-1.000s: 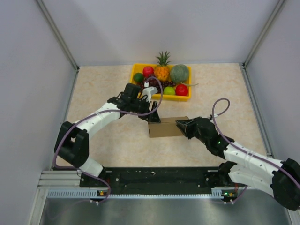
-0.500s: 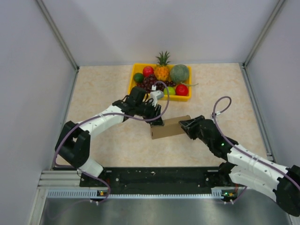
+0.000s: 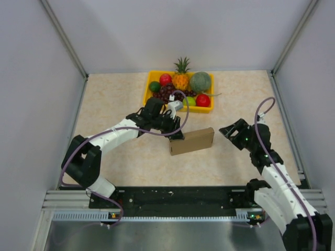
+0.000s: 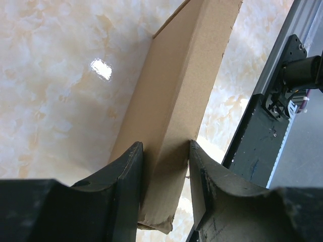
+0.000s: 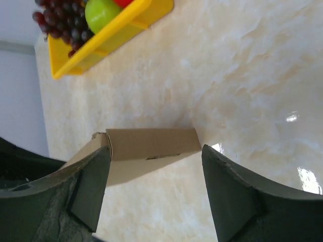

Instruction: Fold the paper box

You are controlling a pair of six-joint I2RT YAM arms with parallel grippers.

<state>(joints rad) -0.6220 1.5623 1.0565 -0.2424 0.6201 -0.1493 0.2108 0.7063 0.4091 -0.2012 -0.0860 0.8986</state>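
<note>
The paper box [image 3: 191, 141] is a small closed brown carton held above the table's middle, slightly slanted. My left gripper [image 3: 177, 137] is shut on its left end. In the left wrist view the two fingers press both sides of the carton [image 4: 181, 91], with the left gripper [image 4: 165, 151] clamped on its narrow end. My right gripper [image 3: 230, 130] stands open to the right of the box, apart from it. From the right wrist, the box [image 5: 151, 143] is ahead, held above the table beyond the spread fingers of the right gripper [image 5: 155, 151].
A yellow fruit tray [image 3: 180, 109] with pineapple, melon, grapes and apples stands at the back, just behind the left arm; its wall [image 5: 116, 40] also shows in the right wrist view. The black base rail [image 4: 252, 146] runs along the near table edge.
My left gripper closed on the box's left end. My right gripper let go of the right end, opened, and drew back to the right. The box is now a little more slanted.
</note>
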